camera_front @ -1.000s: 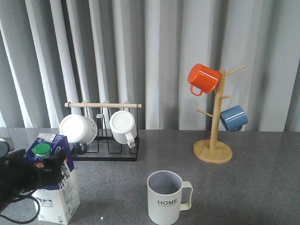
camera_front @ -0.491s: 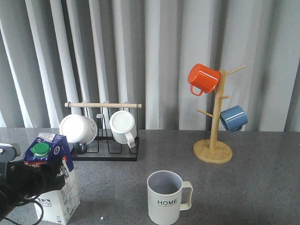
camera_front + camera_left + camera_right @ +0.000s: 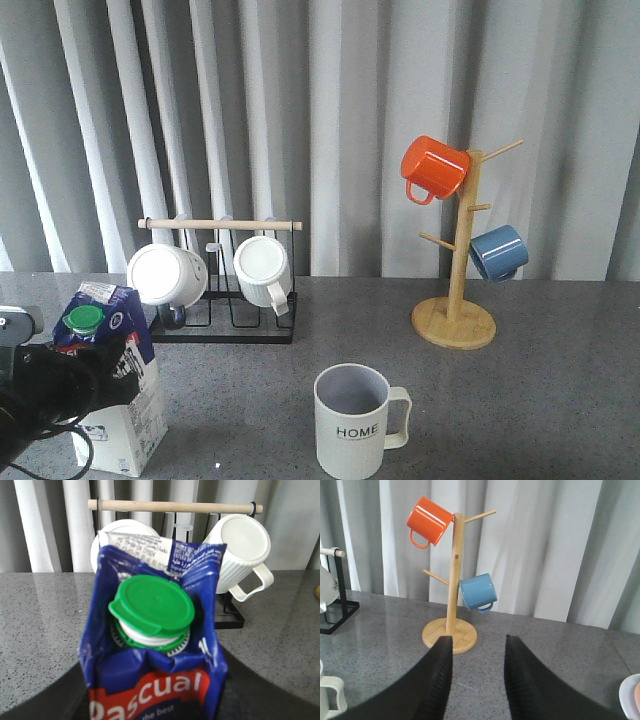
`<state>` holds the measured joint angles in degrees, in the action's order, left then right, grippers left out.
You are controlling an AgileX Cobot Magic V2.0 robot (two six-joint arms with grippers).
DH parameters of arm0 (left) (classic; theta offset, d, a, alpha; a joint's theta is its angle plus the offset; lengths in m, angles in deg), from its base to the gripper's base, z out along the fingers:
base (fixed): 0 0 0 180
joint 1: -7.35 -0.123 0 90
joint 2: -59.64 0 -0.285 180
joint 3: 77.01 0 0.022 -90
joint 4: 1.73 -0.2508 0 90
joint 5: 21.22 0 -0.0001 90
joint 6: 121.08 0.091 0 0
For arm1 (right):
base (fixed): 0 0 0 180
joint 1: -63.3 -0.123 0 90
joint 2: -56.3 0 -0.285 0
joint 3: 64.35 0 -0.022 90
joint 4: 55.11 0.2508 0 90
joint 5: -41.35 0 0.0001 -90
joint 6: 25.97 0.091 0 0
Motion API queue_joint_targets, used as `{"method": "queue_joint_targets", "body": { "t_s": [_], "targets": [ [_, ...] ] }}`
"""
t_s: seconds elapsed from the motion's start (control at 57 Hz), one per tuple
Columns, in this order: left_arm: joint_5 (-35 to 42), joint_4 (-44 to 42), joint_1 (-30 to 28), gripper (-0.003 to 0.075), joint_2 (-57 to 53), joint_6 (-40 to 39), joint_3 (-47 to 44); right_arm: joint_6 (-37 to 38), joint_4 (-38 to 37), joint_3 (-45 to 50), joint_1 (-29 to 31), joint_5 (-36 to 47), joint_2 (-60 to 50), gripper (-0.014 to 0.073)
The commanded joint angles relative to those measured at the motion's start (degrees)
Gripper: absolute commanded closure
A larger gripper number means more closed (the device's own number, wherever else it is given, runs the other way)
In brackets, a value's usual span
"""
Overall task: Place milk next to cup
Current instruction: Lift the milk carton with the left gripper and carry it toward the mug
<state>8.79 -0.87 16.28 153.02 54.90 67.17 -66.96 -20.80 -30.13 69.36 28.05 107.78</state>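
My left gripper (image 3: pixel 95 372) is clamped on the tall blue-and-white milk carton with the green cap (image 3: pixel 112 385), at the table's left side, well apart from the pale ribbed "HOME" mug (image 3: pixel 352 422). Carrying and placing remain. My right gripper (image 3: pixel 475 677) is released, holding nothing.

Milk (image 3: pixel 112 385) left of cup (image 3: pixel 352 421); rack (image 3: pixel 222 280) behind them.
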Motion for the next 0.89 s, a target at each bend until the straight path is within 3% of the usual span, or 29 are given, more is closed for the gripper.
{"method": "queue_joint_targets", "body": {
  "t_s": [0.0,0.263,0.526,0.877],
  "targets": [
    [4.91,0.41,0.26,0.0544,-1.79,-0.26,1.98,-0.08,0.47,-1.53,-0.09,3.29,-0.17,0.0328],
    [7.89,0.40,0.26,0.0542,-2.03,-0.32,1.98,-0.08,0.47,-1.53,-0.09,3.29,-0.17,0.0328],
    [2.18,4.85,0.77,0.0542,-9.34,-3.19,1.98,-0.08,0.47,-1.53,-0.09,3.29,-0.17,0.0328],
    [-3.80,23.91,7.60,0.0542,-16.94,12.48,2.03,-0.08,0.47,-1.53,-0.09,3.29,-0.17,0.0328]
  ]
}}
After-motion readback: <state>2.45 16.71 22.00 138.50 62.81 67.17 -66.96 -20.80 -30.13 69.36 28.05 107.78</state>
